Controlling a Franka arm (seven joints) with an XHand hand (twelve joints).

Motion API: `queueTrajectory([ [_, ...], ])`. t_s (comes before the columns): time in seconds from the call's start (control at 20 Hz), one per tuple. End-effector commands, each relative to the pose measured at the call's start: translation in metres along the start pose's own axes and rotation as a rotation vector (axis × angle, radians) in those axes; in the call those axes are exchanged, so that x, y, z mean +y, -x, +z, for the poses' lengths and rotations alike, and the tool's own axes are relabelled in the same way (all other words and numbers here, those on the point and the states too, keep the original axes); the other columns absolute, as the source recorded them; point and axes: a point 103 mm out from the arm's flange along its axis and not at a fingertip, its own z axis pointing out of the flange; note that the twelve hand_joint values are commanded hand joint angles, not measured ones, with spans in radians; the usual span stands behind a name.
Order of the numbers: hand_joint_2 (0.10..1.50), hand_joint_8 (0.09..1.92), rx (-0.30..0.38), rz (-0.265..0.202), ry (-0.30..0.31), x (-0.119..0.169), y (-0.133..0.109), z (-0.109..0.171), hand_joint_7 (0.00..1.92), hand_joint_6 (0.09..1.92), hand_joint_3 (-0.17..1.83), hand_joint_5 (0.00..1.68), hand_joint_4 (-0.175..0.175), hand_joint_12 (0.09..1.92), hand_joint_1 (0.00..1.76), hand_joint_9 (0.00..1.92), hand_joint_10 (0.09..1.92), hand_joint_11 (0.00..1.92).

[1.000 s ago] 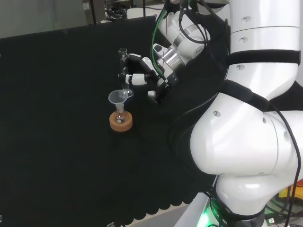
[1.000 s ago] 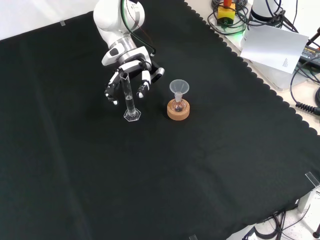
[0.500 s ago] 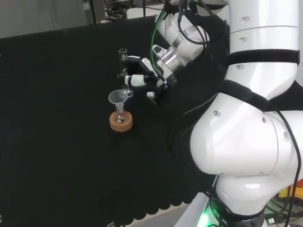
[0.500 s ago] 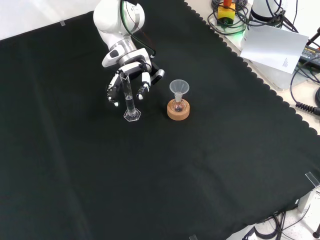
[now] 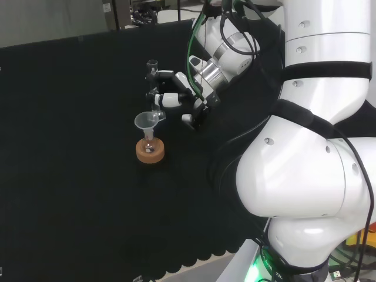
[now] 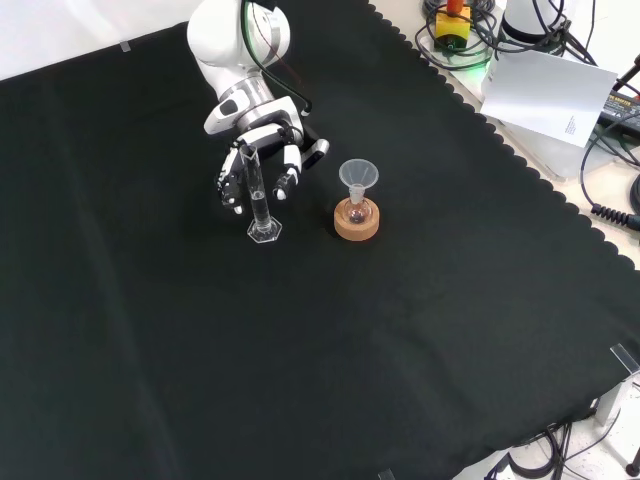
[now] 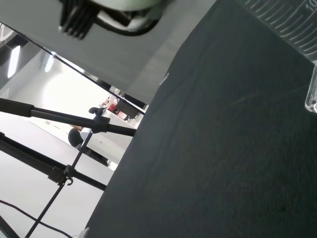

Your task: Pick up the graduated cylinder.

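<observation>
From the front view I see the black and white hand [image 6: 262,150] with fingers [image 6: 287,172] curling either side of the tall clear glass graduated cylinder [image 6: 259,198], standing upright on the black-clothed counter [image 6: 300,350]; contact unclear. Just right: a clear funnel [image 6: 358,176] in a small flask [image 6: 355,211] on a cork ring stand [image 6: 357,226].

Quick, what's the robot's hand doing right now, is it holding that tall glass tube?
Hand: fingers curl around the graduated cylinder, which stands upright on the black cloth; whether they grip it yet cannot be told.
</observation>
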Motion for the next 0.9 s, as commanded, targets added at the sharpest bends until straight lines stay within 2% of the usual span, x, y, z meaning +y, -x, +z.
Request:
queueTrajectory([
  [0.05, 0.72, 0.58, -0.003, 0.004, -0.002, -0.0006, 0.0011, 0.0002, 0.72, 0.47, 0.49, 0.70, -0.007, 1.08, 1.01, 1.00, 0.32, 0.77],
  [0.55, 0.73, 0.58, -0.001, 0.003, 0.003, 0.0023, -0.0022, 0.0012, 0.74, 0.52, 0.50, 0.71, -0.003, 1.06, 1.04, 1.02, 0.30, 0.82],
  [0.9, 0.78, 0.58, -0.007, 0.001, 0.005, 0.0030, -0.0012, 0.0014, 0.81, 0.56, 0.53, 0.78, 0.006, 1.00, 1.07, 1.09, 0.28, 0.92],
])
